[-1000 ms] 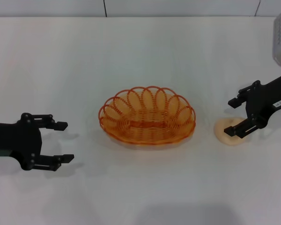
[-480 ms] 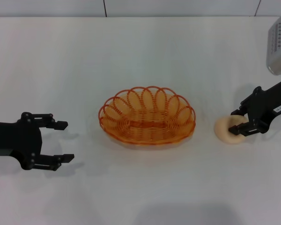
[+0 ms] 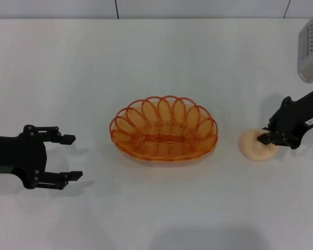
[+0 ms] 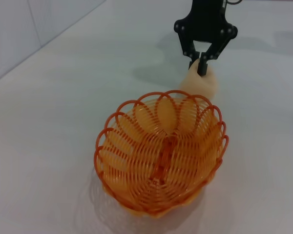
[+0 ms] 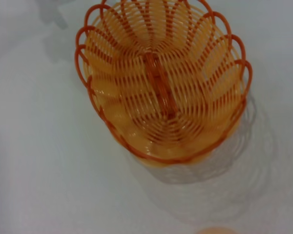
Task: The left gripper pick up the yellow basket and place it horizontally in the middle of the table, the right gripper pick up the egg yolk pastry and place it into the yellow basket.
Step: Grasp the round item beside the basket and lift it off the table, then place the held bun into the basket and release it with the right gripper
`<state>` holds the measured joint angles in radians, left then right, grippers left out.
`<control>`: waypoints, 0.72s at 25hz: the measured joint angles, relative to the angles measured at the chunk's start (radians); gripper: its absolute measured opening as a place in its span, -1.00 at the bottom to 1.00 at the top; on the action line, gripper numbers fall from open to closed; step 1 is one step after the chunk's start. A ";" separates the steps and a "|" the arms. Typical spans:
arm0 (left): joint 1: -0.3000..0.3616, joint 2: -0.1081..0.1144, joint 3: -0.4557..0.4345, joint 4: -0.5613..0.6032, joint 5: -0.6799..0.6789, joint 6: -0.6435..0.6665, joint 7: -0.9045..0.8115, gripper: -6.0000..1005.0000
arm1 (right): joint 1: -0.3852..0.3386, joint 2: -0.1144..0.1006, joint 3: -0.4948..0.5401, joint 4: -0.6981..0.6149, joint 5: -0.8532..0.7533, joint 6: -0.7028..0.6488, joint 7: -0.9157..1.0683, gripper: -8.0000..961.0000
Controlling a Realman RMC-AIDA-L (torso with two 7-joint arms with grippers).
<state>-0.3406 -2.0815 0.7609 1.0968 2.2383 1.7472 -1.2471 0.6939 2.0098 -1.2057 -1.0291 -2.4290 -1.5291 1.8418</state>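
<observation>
The yellow basket (image 3: 164,130) lies lengthwise across the middle of the white table (image 3: 161,57), empty; it also shows in the left wrist view (image 4: 161,151) and the right wrist view (image 5: 163,83). The egg yolk pastry (image 3: 254,148) sits on the table to the right of the basket. My right gripper (image 3: 266,138) is down on the pastry with its fingers pinched together on its top, as the left wrist view (image 4: 201,68) shows. A sliver of the pastry (image 5: 215,230) shows in the right wrist view. My left gripper (image 3: 68,157) is open and empty, left of the basket.
A grey boxy part (image 3: 310,49) hangs at the far right edge above the right arm. The table's back edge meets a wall (image 3: 146,8). Bare tabletop lies in front of the basket and between it and each gripper.
My right gripper has come down over the pastry and its fingers have closed together on it. The left arm and the basket have not moved.
</observation>
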 joint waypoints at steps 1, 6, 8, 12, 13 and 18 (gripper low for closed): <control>0.000 0.000 0.000 0.000 0.000 0.000 0.000 0.54 | 0.001 0.000 0.000 -0.003 0.002 -0.004 0.000 -0.78; 0.006 0.000 0.000 -0.002 0.001 0.000 0.000 0.54 | 0.000 -0.003 0.008 -0.063 0.003 -0.042 0.015 -0.86; 0.008 0.000 0.000 -0.002 0.001 0.001 -0.003 0.54 | -0.003 -0.003 0.009 -0.125 0.001 -0.072 0.037 -0.86; 0.009 0.000 0.000 -0.001 0.000 0.003 -0.012 0.54 | -0.001 -0.003 0.010 -0.276 0.006 -0.163 0.094 -0.88; 0.009 0.000 0.000 -0.001 0.000 0.003 -0.012 0.54 | 0.003 -0.001 0.010 -0.299 0.009 -0.178 0.104 -0.88; 0.009 0.000 0.000 -0.001 -0.006 0.002 -0.014 0.54 | 0.029 0.006 -0.060 -0.353 0.088 -0.194 0.160 -0.90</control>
<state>-0.3313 -2.0815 0.7609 1.0960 2.2326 1.7495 -1.2608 0.7233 2.0155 -1.2659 -1.3820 -2.3412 -1.7230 2.0021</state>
